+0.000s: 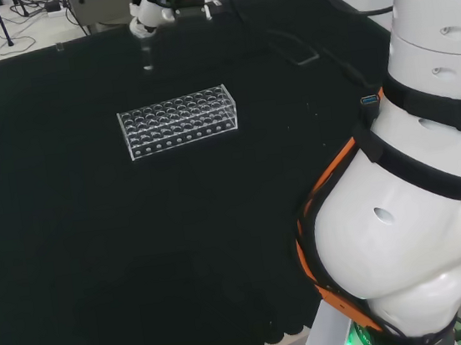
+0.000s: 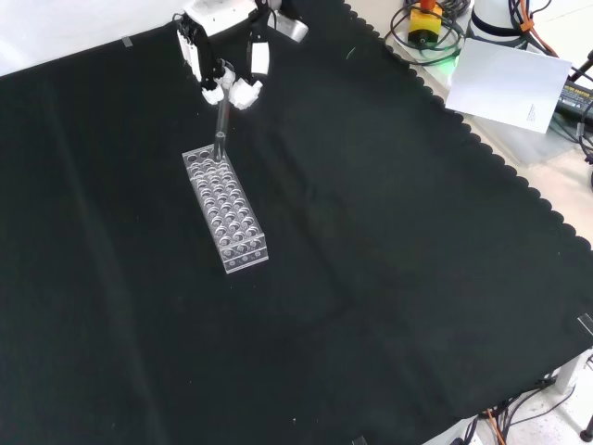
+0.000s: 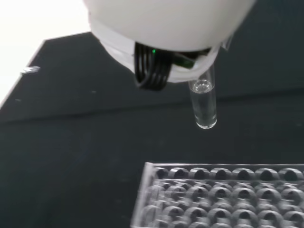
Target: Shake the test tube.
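A clear test tube [image 2: 222, 125] hangs upright from the fingertips of the black and white hand [image 2: 225, 57], which pinch its upper end. In the head view the hand [image 1: 149, 16] is at the top, with the tube [image 1: 147, 58] below it and beyond the clear plastic rack [image 1: 179, 120]. In the front view the tube's lower end is over the far end of the rack [image 2: 228, 211]. The wrist view shows the tube [image 3: 204, 105] lifted free of the rack [image 3: 223, 194], under the blurred white hand [image 3: 166, 28]. I cannot tell what the tube holds.
The arm's white links [image 1: 417, 183] take up the right of the head view. Black cloth [image 2: 371, 278] spreads wide around the rack. A white sheet [image 2: 510, 82] and cables lie off the cloth's far right corner in the front view.
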Available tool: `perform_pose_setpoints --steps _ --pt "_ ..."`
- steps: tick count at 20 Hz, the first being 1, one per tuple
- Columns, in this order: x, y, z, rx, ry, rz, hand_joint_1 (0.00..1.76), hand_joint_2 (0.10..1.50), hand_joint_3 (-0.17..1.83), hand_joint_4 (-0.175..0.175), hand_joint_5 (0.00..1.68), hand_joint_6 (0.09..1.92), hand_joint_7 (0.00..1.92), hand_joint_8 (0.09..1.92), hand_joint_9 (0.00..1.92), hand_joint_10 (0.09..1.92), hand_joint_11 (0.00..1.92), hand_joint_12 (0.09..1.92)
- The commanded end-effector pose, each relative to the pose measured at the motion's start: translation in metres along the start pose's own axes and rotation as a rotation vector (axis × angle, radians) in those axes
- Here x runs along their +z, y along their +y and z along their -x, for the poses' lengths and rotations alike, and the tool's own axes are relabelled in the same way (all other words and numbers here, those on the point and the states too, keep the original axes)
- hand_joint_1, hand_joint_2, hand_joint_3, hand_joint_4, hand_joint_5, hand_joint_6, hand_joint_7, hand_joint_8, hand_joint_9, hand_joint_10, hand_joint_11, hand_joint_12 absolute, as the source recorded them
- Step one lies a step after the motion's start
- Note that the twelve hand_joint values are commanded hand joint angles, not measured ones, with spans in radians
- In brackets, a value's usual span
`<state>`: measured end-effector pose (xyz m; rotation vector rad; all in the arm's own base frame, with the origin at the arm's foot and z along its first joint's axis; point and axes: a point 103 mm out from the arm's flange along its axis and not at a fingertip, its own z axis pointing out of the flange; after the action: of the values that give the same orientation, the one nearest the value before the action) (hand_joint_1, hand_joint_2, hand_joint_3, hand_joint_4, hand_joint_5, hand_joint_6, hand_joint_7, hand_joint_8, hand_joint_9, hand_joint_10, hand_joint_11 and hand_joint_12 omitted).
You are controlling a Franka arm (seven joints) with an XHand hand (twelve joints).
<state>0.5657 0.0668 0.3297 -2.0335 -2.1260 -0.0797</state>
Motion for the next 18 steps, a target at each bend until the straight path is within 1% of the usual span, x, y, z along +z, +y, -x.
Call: perform_pose_setpoints --steps 1,3,4,6,8,10,12,13,18 --pt "-0.007 -0.025 0.089 0.202 -0.174 -0.051 1.25 0.58 0.68 -0.175 1.48 0.28 1.79 0.37 1.66 0.69 1.45 0.9" --pt "-0.013 -0.031 0.102 0.254 -0.201 -0.054 1.25 0.58 0.68 -0.175 1.48 0.28 1.79 0.37 1.66 0.69 1.45 0.9" --pt "-0.017 -0.034 0.11 0.272 -0.21 -0.053 1.25 0.58 0.68 -0.175 1.48 0.28 1.79 0.37 1.66 0.69 1.45 0.9" --pt "-0.024 -0.039 0.122 0.293 -0.219 -0.044 1.25 0.58 0.68 -0.175 1.48 0.27 1.79 0.37 1.66 0.69 1.45 0.9" --pt "-0.029 -0.04 0.125 0.296 -0.218 -0.033 1.25 0.58 0.68 -0.175 1.48 0.27 1.79 0.37 1.66 0.69 1.44 0.9" --pt "-0.029 -0.038 0.117 0.275 -0.205 -0.026 1.25 0.58 0.68 -0.175 1.48 0.27 1.79 0.37 1.66 0.69 1.44 0.9" --pt "-0.024 -0.032 0.1 0.237 -0.186 -0.027 1.25 0.58 0.68 -0.175 1.48 0.27 1.79 0.37 1.66 0.69 1.44 0.9" --pt "-0.021 -0.029 0.089 0.217 -0.171 -0.024 1.25 0.58 0.68 -0.175 1.48 0.27 1.79 0.37 1.66 0.69 1.44 0.9" --pt "-0.003 -0.01 0.022 0.08 -0.078 -0.025 1.25 0.58 0.68 -0.175 1.48 0.27 1.8 0.37 1.66 0.69 1.44 0.9"
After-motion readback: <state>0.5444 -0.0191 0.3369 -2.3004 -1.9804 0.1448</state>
